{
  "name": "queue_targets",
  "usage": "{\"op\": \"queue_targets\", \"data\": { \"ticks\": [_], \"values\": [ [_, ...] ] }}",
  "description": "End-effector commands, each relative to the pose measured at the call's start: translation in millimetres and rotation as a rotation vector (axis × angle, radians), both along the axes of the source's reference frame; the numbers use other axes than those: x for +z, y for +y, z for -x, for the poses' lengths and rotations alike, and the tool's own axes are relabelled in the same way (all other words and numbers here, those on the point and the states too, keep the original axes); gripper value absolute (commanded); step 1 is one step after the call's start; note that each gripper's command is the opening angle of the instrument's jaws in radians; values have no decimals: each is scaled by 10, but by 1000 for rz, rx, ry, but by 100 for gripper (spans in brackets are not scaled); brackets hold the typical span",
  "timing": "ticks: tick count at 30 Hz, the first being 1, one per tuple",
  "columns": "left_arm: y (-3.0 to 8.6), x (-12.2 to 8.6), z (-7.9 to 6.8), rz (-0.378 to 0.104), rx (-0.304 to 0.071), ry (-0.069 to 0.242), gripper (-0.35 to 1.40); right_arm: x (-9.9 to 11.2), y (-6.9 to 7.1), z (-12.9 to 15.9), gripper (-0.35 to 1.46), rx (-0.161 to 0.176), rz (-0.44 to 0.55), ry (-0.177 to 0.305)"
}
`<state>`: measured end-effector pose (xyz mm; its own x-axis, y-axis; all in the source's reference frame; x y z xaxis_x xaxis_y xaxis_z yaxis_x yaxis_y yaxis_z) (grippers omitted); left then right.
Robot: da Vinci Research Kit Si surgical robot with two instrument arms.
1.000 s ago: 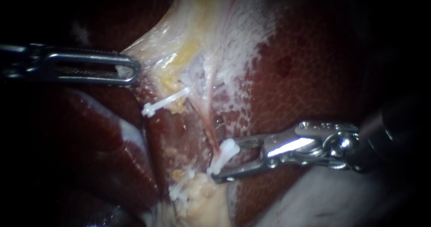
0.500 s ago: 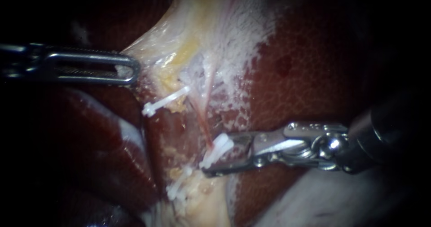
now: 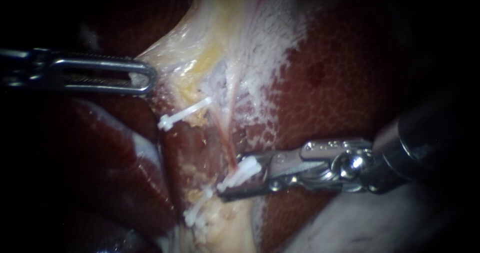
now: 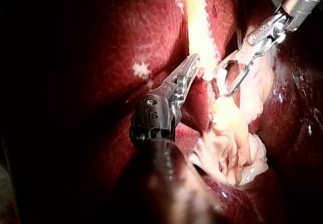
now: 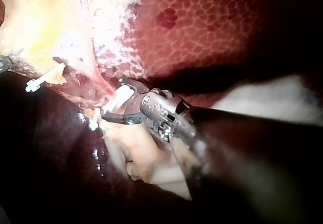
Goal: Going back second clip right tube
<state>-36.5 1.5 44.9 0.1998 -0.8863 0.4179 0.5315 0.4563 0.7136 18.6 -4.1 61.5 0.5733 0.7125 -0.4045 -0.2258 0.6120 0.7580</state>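
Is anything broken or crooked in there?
Nothing looks broken or spilled. The white clip gripped by the right instrument sits slanted at the thin pink tube, much like the clip higher up.

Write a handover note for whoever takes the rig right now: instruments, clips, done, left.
Left instrument: jaws shut on the pale tissue.
Right instrument: jaws hold a white clip, already closed, at the lower end of the thin red tube. Cannot tell whether the tube sits inside it.
Two more clips are on tissue: upper clip and lower clip.
Done: clip brought to the tube.
Left: confirm the tube is within the clip, release, withdraw.
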Motion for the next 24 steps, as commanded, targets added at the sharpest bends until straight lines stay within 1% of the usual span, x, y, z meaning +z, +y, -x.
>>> {"op": "queue_targets", "data": {
  "ticks": [1, 3, 5, 9, 12, 15, 18, 22, 24],
  "values": [
    [0, 0, 0, 0, 0, 0, -35, 1, 1, 2, 60, 6, -7, 16],
    [0, 0, 0, 0, 0, 0, -35, 3, 3, 5, 59, 8, -21, 50],
    [0, 0, 0, 0, 0, 0, -35, 4, 4, 6, 58, -3, -30, 88],
    [0, 0, 0, 0, 0, 0, -35, 8, 6, 7, 56, -43, -36, 165],
    [0, 0, 0, 0, 0, 0, -35, 9, 7, 7, 51, -65, -43, 223],
    [0, 0, 1, 0, -1, 0, -35, 11, 7, 6, 47, -104, -65, 287],
    [0, 1, 1, 0, -1, 1, -35, 15, 3, 3, 46, -133, -64, 304],
    [0, 1, 2, 0, -1, 1, -35, 25, -8, -2, 44, -157, -55, 313],
    [0, 1, 2, 0, -1, 1, -35, 29, -13, -4, 44, -165, -55, 326]
  ]
}}
